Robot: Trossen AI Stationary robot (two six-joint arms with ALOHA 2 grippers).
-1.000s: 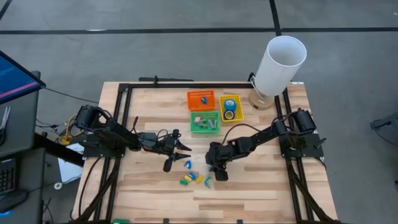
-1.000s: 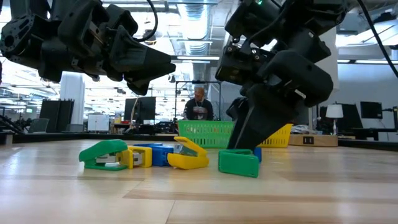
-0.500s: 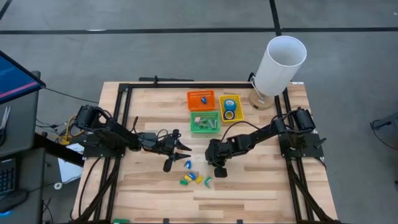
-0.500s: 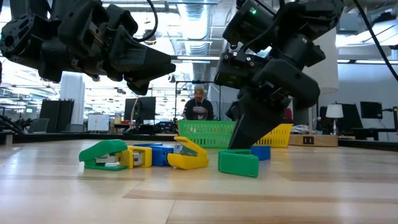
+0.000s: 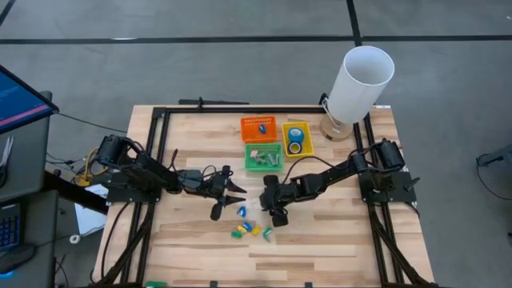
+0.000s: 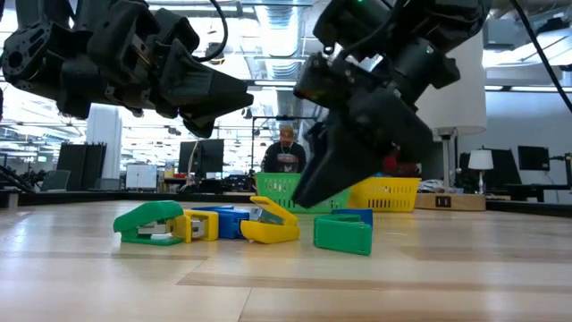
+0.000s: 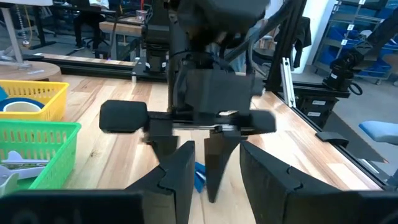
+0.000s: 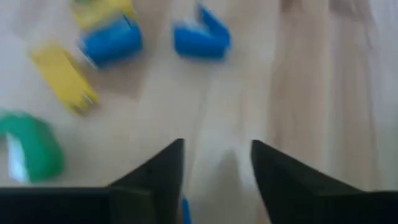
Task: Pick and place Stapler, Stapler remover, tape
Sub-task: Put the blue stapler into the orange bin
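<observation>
Toward the surface's (image 5: pixel 320 240) front edge, a huddle of small staplers: green (image 6: pixel 147 224), yellow (image 6: pixel 273 225), a second green (image 6: pixel 343 234), with blue (image 6: pixel 219 222) tucked between. Bare wood all round them, most of it in front and to the right.

Just behind the huddle, right pincer (image 5: pixel 278 219) now raised off the wood and shifted leftward compared with a second ago, no longer down beside the second green stapler. Fingers (image 8: pixel 165 168) spread and released, grasping nothing, only plank visible in the gap. Blue staplers just ahead of it in its own wrist view.

Level with it, left pincer (image 5: pixel 242 194) exactly where it was a second ago, hovering above the surface and aimed at the right arm. Fingers (image 7: pixel 180 174) parted, nothing between them.

Farther back, three baskets close together: green basket (image 5: pixel 247 157) with pale items too small to tell, orange basket (image 5: pixel 244 128) with one small blue item, yellow basket (image 5: pixel 284 140) with both rolls of tape (image 5: pixel 295 137), unchanged. Open wood left of the baskets up to the black frame.

At the far right corner, tall white cylinder (image 5: pixel 360 84). Off the left edge, blue monitor (image 5: pixel 20 100), its print too small to read. Beyond the surface, a person (image 6: pixel 286 148) in the room.
</observation>
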